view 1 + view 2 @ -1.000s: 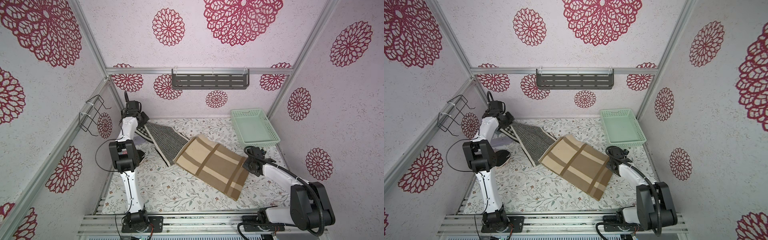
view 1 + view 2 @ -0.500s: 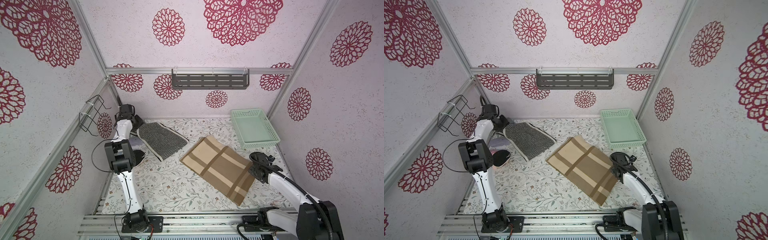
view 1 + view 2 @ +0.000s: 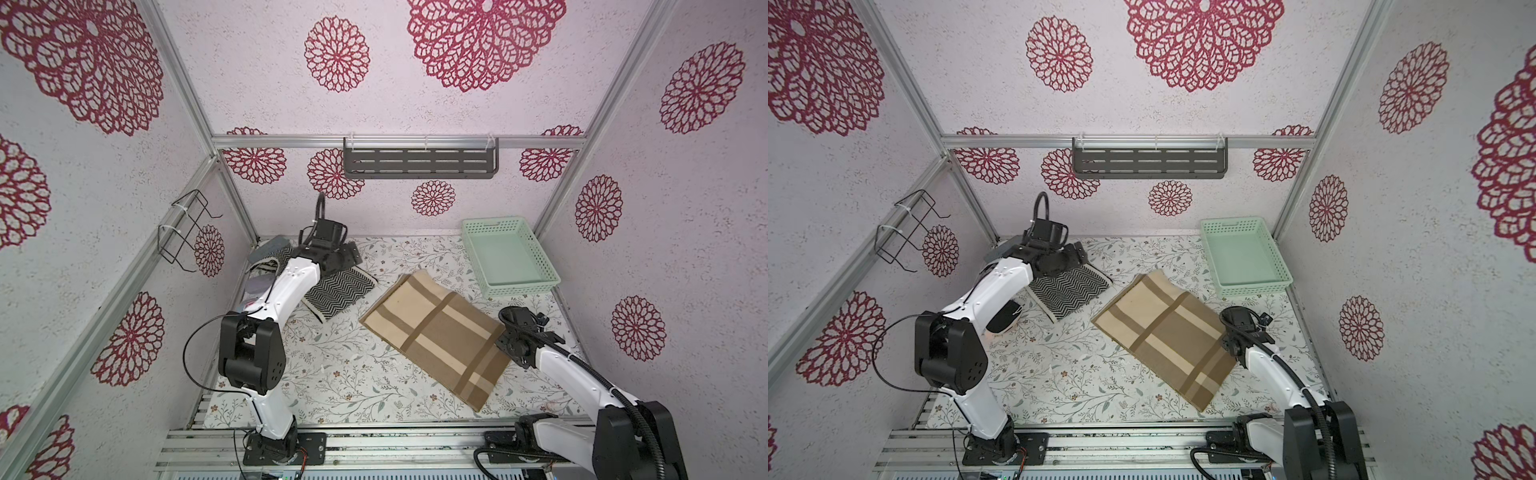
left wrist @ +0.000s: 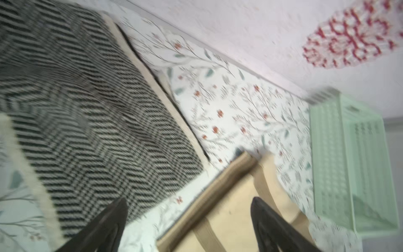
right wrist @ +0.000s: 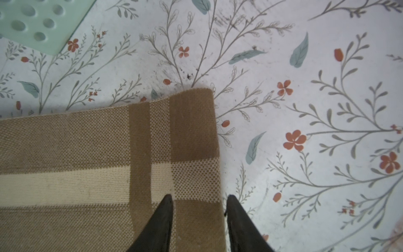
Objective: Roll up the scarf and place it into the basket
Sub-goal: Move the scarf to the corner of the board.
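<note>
Tan scarf [image 3: 436, 332] flat on desk [image 3: 332, 365], basket [image 3: 523, 287] empty; left end effector [image 4: 188, 199] & right end effector [image 5: 200, 196] released, so likely nxt: pinch edge, start rolling.

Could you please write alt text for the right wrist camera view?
The right gripper, jaws apart, sits over the edge of a tan plaid scarf lying flat on the floral table cover. A corner of the mint-green basket shows.
</note>
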Robot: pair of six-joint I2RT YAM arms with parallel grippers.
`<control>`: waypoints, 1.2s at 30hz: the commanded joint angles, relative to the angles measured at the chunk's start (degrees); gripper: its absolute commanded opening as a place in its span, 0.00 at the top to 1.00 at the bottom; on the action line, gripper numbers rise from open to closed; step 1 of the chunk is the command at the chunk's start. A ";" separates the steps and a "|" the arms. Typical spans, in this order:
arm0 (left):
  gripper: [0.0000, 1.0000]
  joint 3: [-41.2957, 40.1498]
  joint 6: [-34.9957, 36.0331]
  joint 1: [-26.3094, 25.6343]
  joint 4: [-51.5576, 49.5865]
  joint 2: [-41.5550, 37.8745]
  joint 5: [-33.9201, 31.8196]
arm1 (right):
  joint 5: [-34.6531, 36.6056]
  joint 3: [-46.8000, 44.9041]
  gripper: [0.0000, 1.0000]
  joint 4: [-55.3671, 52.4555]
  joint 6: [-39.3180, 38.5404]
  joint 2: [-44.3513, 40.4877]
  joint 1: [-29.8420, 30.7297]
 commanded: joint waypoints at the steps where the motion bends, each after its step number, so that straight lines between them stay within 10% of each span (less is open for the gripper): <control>1: 0.10 -3.56 -0.07 -5.39 -1.91 4.68 1.25 | -0.26 0.59 0.57 -0.44 -1.16 -1.88 -0.24; 13: 0.13 -2.02 1.90 -13.44 -7.20 18.93 0.21 | -2.93 -1.52 0.57 0.71 -1.25 -6.23 -0.19; 23: 0.86 16.52 7.75 -8.97 -10.80 34.67 -1.69 | -6.47 -1.59 0.57 1.25 -1.97 -5.53 -0.21; 31: 0.86 44.49 3.89 -2.30 -15.69 46.60 5.28 | -12.27 -3.09 0.56 4.78 -0.76 -1.51 2.10; 36: 0.92 45.99 -5.69 2.61 -7.30 49.17 14.36 | -12.53 -2.82 0.57 7.94 3.07 4.33 9.36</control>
